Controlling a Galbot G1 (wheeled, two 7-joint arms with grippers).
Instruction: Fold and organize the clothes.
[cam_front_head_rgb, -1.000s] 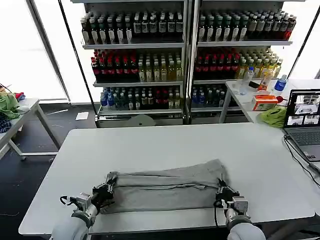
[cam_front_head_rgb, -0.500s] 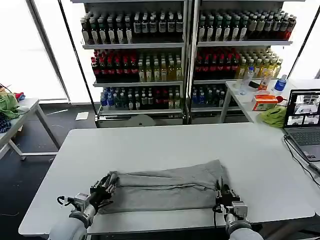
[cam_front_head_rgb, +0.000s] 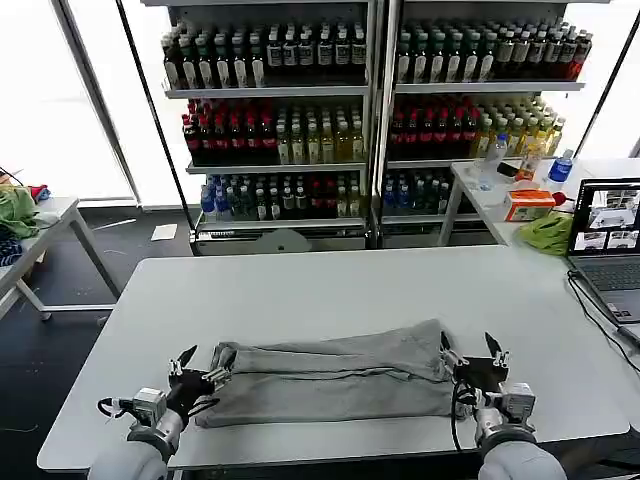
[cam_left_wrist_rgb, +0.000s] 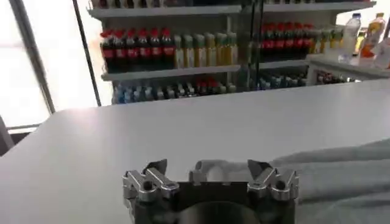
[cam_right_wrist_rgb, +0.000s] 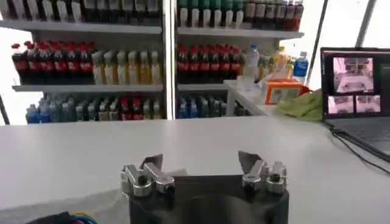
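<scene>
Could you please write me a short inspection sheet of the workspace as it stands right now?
Surface: white table, bare across its far half.
Job's things: one light grey shirt folded into a long band, lying flat near the table's front edge.
Clutter: nothing seen on the white table besides the laptop at its right edge.
Grippers: left gripper open, just off the band's left end; right gripper open, just off its right end; neither holds cloth.
Cables: black cable running from the laptop along the right edge.
Surroundings: shelves of bottled drinks behind; side table with a green cloth at right; another table with clothes at left.
</scene>
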